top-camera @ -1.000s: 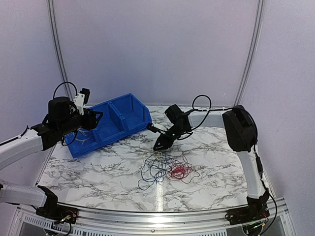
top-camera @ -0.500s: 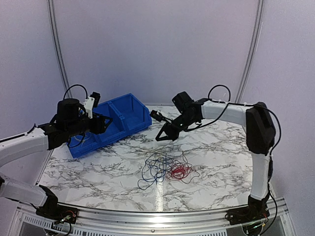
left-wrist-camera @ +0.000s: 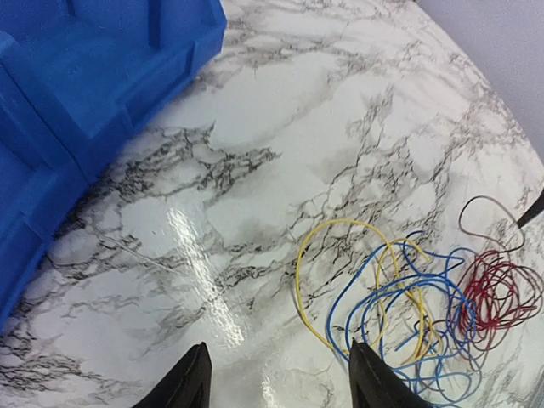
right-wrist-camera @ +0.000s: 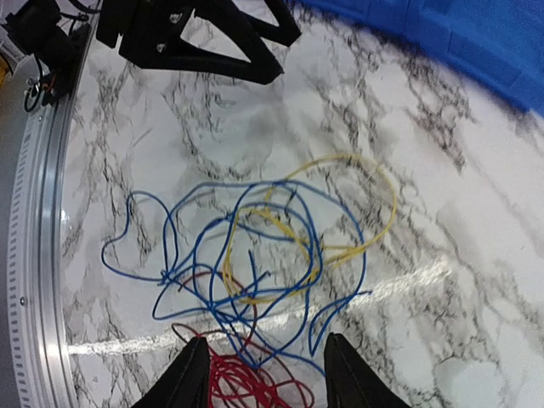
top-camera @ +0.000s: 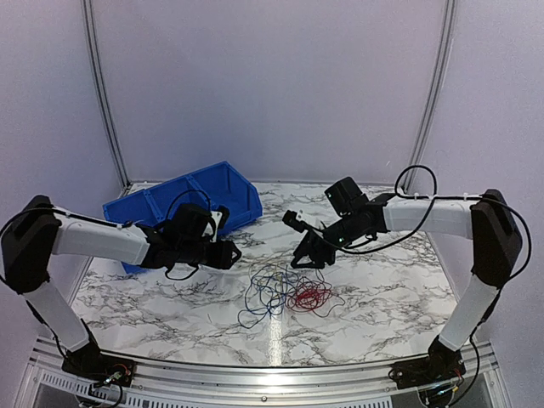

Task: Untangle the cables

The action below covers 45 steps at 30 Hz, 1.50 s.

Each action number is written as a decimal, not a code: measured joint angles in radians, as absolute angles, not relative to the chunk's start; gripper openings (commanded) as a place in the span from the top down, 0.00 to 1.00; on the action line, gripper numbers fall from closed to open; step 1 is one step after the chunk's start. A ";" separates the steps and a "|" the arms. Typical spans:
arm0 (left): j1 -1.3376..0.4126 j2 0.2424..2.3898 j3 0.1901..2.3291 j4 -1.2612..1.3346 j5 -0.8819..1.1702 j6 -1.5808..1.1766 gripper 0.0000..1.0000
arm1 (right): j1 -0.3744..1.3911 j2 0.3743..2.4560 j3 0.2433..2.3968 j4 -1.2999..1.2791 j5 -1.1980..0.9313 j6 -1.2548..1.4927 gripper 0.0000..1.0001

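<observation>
The cables (top-camera: 285,293) lie in a loose tangle on the marble table, with a red bunch (top-camera: 311,296) to the right of blue loops (top-camera: 259,299). In the left wrist view a yellow loop (left-wrist-camera: 299,274), blue wires (left-wrist-camera: 384,293) and the red bunch (left-wrist-camera: 501,293) lie ahead and to the right. My left gripper (top-camera: 231,253) (left-wrist-camera: 279,361) hovers open just left of the tangle with nothing in it. My right gripper (top-camera: 303,259) (right-wrist-camera: 265,344) hangs open behind the tangle. Blue wires (right-wrist-camera: 246,255), a yellow wire (right-wrist-camera: 389,208) and red wire (right-wrist-camera: 246,382) lie on the table below it.
A blue bin (top-camera: 183,204) (left-wrist-camera: 85,85) (right-wrist-camera: 476,34) stands at the back left, close behind the left arm. The metal rail (top-camera: 272,374) runs along the table's near edge. Purple walls enclose the back and sides.
My left arm has swung from over the blue bin down to the table, beside the cables. My right gripper has shifted a little to the right and risen away from the tangle.
</observation>
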<state>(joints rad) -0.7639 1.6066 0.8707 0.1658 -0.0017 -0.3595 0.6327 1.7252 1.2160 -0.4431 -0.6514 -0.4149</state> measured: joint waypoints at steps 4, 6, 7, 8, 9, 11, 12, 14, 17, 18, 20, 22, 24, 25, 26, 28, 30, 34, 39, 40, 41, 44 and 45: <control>-0.825 1.746 0.955 0.142 -0.035 -0.386 0.46 | 0.633 1.708 1.111 -0.422 -0.596 -0.435 0.52; -0.844 1.829 1.052 0.121 -0.044 -0.389 0.48 | 0.633 1.706 1.106 -0.410 -0.581 -0.447 0.52; -0.846 1.860 1.088 0.119 -0.050 -0.393 0.49 | 0.633 1.704 1.105 -0.397 -0.576 -0.453 0.52; -0.846 1.890 1.123 0.118 -0.057 -0.399 0.50 | 0.633 1.702 1.105 -0.386 -0.573 -0.460 0.52; -0.844 1.916 1.150 0.115 -0.069 -0.406 0.50 | 0.633 1.700 1.105 -0.374 -0.572 -0.468 0.52; -0.843 1.941 1.170 0.105 -0.084 -0.418 0.50 | 0.633 1.700 1.103 -0.363 -0.570 -0.481 0.52; -0.842 1.952 1.177 0.097 -0.091 -0.424 0.50 | 0.633 1.700 1.100 -0.359 -0.570 -0.488 0.52; -0.841 1.972 1.183 0.084 -0.097 -0.432 0.50 | 0.633 1.700 1.092 -0.355 -0.567 -0.508 0.52; -0.841 1.996 1.183 0.072 -0.092 -0.437 0.54 | 0.633 1.700 1.080 -0.353 -0.556 -0.538 0.52; -0.842 2.009 1.187 0.065 -0.086 -0.438 0.56 | 0.633 1.700 1.077 -0.353 -0.549 -0.550 0.52; -0.842 2.024 1.196 0.063 -0.087 -0.439 0.63 | 0.633 1.700 1.076 -0.353 -0.537 -0.564 0.52; -0.842 2.032 1.211 0.061 -0.077 -0.439 0.75 | 0.633 1.700 1.076 -0.352 -0.530 -0.577 0.52; -0.841 2.039 1.217 0.060 -0.069 -0.436 0.89 | 0.633 1.700 1.076 -0.352 -0.526 -0.583 0.52; -0.842 2.044 1.219 0.059 -0.063 -0.435 0.94 | 0.633 1.700 1.076 -0.352 -0.524 -0.588 0.52; -0.842 2.048 1.222 0.057 -0.061 -0.435 0.97 | 0.633 1.700 1.076 -0.352 -0.521 -0.593 0.52; -0.842 2.049 1.225 0.057 -0.058 -0.430 1.00 | 0.633 1.700 1.075 -0.352 -0.516 -0.599 0.52; -0.842 2.046 1.223 0.064 -0.066 -0.426 1.00 | 0.633 1.700 1.075 -0.351 -0.514 -0.603 0.51; -0.849 1.953 1.163 0.073 -0.106 -0.419 1.00 | 0.633 1.706 1.074 -0.344 -0.513 -0.604 0.37; -0.886 1.686 1.116 0.078 -0.193 -0.424 1.00 | 0.633 1.758 1.072 -0.312 -0.508 -0.595 0.30; -0.895 1.634 1.113 0.082 -0.204 -0.427 1.00 | 0.633 1.777 1.072 -0.309 -0.508 -0.595 0.31; -0.904 1.576 1.110 0.091 -0.217 -0.428 1.00 | 0.633 1.797 1.072 -0.307 -0.508 -0.595 0.32; -0.931 1.438 1.105 0.115 -0.251 -0.434 1.00 | 0.633 1.851 1.072 -0.305 -0.507 -0.591 0.39; -0.936 1.402 1.101 0.120 -0.262 -0.435 1.00 | 0.633 1.869 1.073 -0.306 -0.508 -0.590 0.40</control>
<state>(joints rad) -0.9360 1.4025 1.1011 0.1196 -0.2619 -0.4347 0.6327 1.8690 1.0729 -0.3061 -0.5076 -0.5900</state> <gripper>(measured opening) 0.017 0.646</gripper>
